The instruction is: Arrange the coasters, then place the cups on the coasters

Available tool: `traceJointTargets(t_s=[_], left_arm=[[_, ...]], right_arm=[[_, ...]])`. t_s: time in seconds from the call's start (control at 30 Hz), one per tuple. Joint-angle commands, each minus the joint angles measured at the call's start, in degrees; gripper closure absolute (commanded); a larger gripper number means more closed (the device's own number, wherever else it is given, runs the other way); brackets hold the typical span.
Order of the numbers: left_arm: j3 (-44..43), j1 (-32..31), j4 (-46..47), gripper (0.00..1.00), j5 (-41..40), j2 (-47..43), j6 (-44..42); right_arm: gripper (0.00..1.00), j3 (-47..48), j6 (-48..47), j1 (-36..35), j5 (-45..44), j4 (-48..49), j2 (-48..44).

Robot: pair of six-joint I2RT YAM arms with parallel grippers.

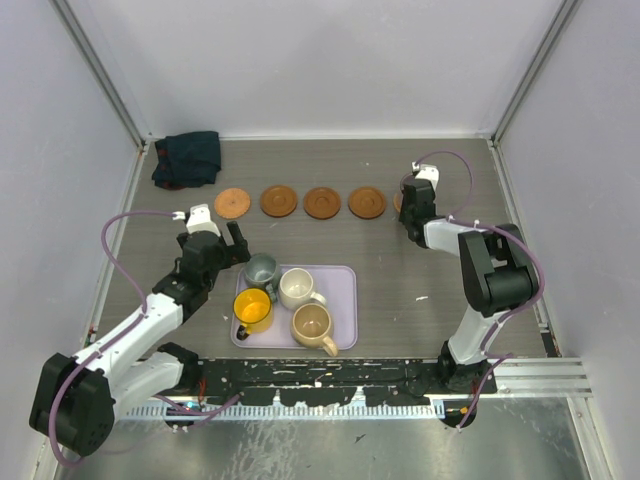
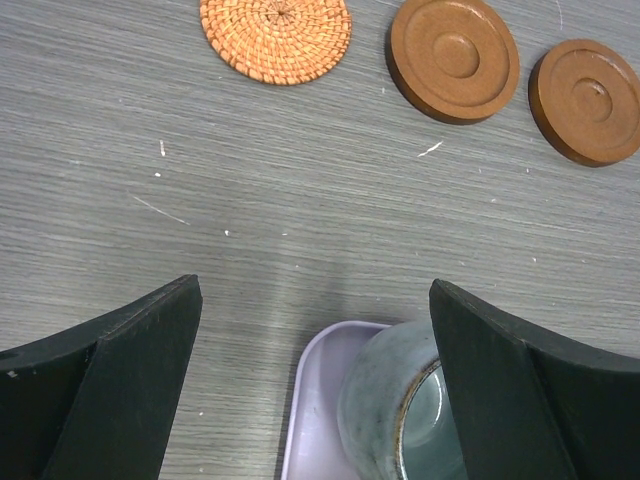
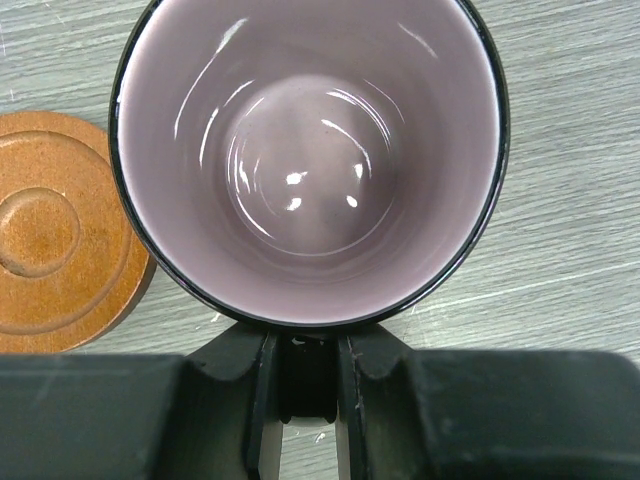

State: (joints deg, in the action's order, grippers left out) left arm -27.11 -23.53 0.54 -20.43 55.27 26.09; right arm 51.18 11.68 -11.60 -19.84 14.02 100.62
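Right tool (image 3: 303, 370), clamped on the purple cup (image 3: 305, 150) by its handle, should let go of it, as it already stands on its own coaster; left tool (image 2: 315, 287) hangs open.

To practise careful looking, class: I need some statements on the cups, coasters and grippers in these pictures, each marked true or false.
1. Four cups stand in the lavender tray. True.
2. The left gripper is shut on a cup. False: it is open, with the grey-green cup by one finger.
3. The right gripper holds the purple cup. True.
4. The coasters lie in one stack. False: they lie side by side in a row beyond the tray.
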Motion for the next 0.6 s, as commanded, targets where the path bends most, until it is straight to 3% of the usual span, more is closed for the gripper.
traceJointTargets(t_s=[0.0,0.17,0.57], left_arm=[[-1.0,-0.2,2.8,0.02,-1.3,0.0,-0.6],[-1.0,-0.2,2.7,0.02,-1.3,-0.2,-0.7],[-0.8,-0.2,2.5,0.02,-1.8,-0.6,-0.7]], right_arm=[[0.99,3.2,-0.2,0.2,-2.6,5.5,-0.5],[0.96,3.9,0.7,0.2,-3.5,3.9,0.0],[0.53,3.6,2.2,0.2,-3.8,1.9,-0.7]])
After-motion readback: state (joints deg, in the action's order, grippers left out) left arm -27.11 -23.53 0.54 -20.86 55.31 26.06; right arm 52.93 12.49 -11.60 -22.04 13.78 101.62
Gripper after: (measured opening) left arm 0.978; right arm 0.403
